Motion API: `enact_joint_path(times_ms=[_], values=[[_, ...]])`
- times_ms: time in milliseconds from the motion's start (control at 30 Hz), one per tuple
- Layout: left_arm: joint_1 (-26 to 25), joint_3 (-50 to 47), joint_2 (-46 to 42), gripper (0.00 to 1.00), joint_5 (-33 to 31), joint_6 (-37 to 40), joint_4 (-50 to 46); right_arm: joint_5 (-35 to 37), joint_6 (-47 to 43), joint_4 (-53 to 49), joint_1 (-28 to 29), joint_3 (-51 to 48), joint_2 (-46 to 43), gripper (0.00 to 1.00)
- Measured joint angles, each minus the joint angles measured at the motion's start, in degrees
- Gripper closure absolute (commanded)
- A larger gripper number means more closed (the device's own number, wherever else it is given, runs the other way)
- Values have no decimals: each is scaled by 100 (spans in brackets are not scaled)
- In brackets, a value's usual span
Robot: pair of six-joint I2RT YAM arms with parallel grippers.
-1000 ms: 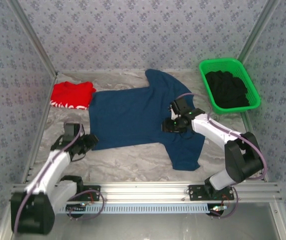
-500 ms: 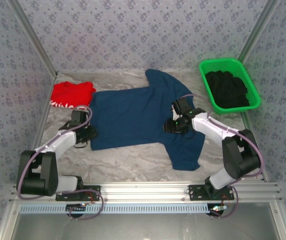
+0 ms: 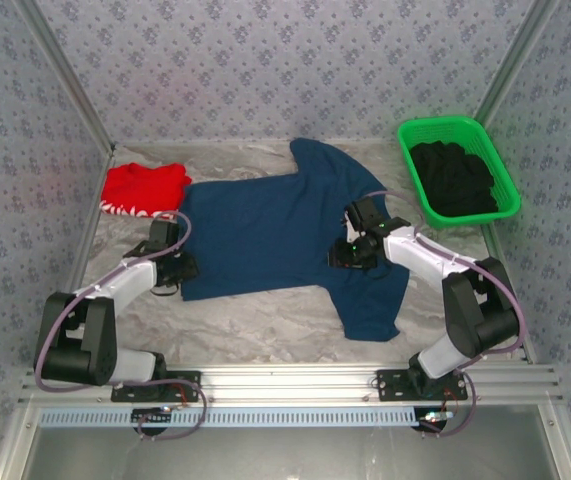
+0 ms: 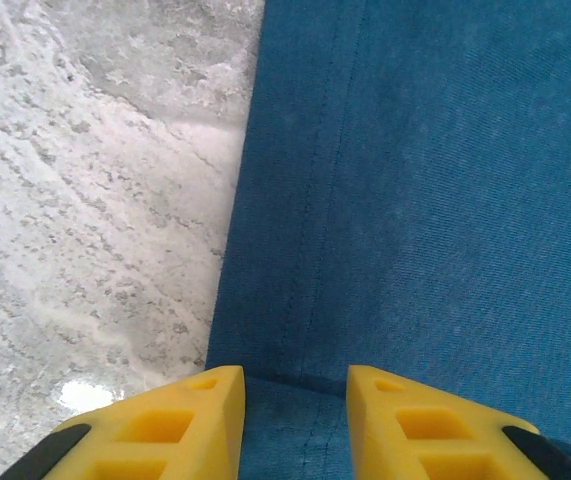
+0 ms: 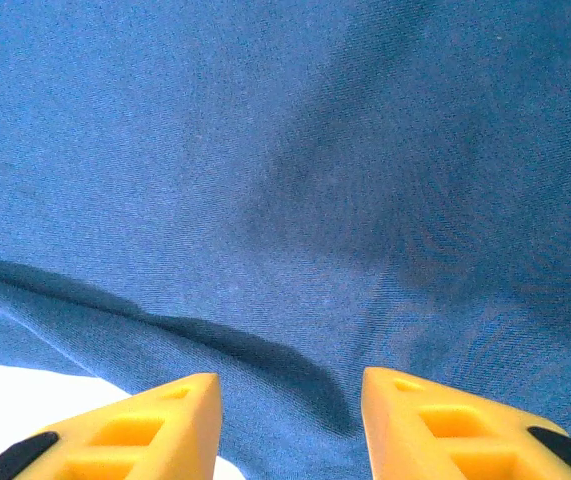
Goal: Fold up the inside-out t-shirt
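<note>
The inside-out t-shirt [image 3: 265, 235] lies spread flat on the marble table, dark navy, with one sleeve toward the back and one toward the front right. My left gripper [image 3: 178, 268] rests at the shirt's near left corner. In the left wrist view the yellow fingers [image 4: 190, 420] of the gripper [image 4: 295, 375] stand apart over the stitched hem [image 4: 315, 250], with cloth between them. My right gripper [image 3: 348, 256] sits low on the shirt's right part. There its jaws [image 5: 290, 378] stand apart, straddling a shallow crease [image 5: 255, 350] in the blue cloth.
A folded red garment [image 3: 145, 190] lies at the back left, just beyond the shirt's edge. A green basket [image 3: 410, 140] holding black clothing [image 3: 452, 178] stands at the back right. Patterned walls close in three sides. Bare marble [image 3: 265, 315] runs along the front.
My left arm has moved slightly forward at the shirt's near left corner, its jaws narrowing slightly. The right gripper has barely shifted.
</note>
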Motion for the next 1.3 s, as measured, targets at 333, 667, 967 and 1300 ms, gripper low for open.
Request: enact_joint_path(times_ms=[333, 667, 967, 1300], values=[[0, -28, 17, 73, -70, 2, 0, 2, 0, -2, 0, -48, 0, 57], [0, -28, 55, 97, -66, 63, -17, 4, -2, -4, -11, -59, 0, 57], [-11, -199, -605, 100, 74, -109, -422, 7, -44, -33, -35, -59, -33, 57], [-472, -986, -2935, 100, 605, -1344, -1655, 7, -190, -157, -177, -59, -146, 57]])
